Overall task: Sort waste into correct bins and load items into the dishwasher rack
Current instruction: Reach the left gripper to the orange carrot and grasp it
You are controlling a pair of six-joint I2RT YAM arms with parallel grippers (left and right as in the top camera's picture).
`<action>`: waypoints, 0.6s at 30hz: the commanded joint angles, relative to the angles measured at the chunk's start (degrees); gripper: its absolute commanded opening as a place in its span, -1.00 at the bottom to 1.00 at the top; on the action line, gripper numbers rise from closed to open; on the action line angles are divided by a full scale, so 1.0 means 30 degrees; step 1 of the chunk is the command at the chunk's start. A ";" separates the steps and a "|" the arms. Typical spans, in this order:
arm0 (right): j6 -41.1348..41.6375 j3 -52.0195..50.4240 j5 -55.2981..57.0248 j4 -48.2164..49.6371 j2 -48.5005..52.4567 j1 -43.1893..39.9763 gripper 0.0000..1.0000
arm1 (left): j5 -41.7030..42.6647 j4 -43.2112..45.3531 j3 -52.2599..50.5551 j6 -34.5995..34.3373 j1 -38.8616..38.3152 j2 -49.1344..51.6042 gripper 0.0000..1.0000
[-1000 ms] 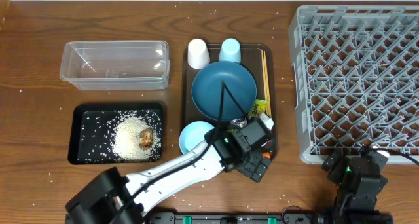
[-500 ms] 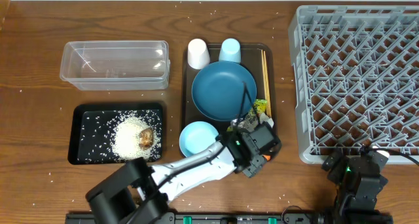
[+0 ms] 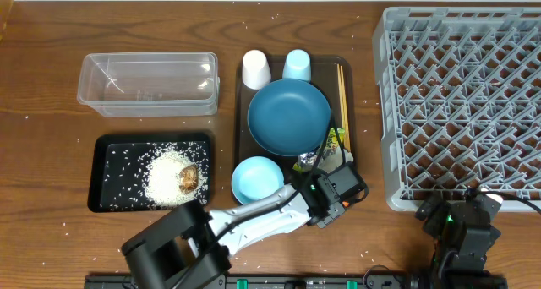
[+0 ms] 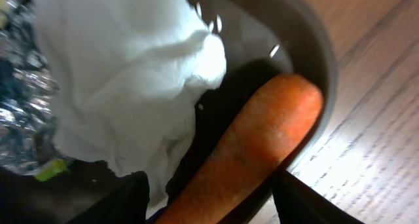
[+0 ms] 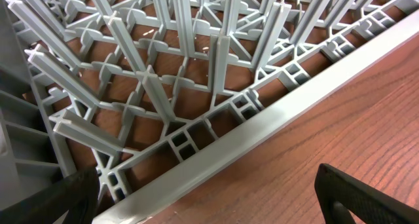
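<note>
In the left wrist view, the orange carrot [image 4: 262, 145] lies in the corner of the brown serving tray [image 4: 314, 47], beside the crumpled white napkin [image 4: 124, 73], foil ball [image 4: 19, 106] and green-yellow packet [image 4: 49, 170]. My left gripper [image 4: 209, 211] is open with a finger on either side of the carrot. From overhead it sits at the tray's near right corner [image 3: 338, 192]. My right gripper [image 5: 209, 211] is open and empty at the front rim of the grey dishwasher rack [image 5: 262, 129], near its front edge from overhead [image 3: 461, 217].
The tray [image 3: 239, 111] holds a dark-blue plate [image 3: 287, 116], white cup [image 3: 256, 69], light-blue cup [image 3: 297, 65], chopsticks [image 3: 342, 95] and bowl [image 3: 257, 179]. The clear tub [image 3: 148, 84] is far left. The black tray [image 3: 110, 154] holds rice [image 3: 165, 177] and a brown lump [image 3: 188, 177]. The rack [image 3: 456, 86] is on the right.
My left gripper has shifted a little to the right and farther into the tray's near right corner. The right arm has not moved.
</note>
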 commanded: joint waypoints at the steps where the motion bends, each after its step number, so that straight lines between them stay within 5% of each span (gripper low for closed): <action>1: -0.0219 0.0211 0.0197 -0.0015 -0.0029 -0.0124 0.98 | -0.0430 -0.0029 0.0313 0.0255 0.0022 0.0583 0.19; 18: -0.0219 0.0211 0.0197 -0.0015 -0.0029 -0.0124 0.98 | -0.1443 0.0182 0.0240 0.0262 0.0036 0.1399 0.11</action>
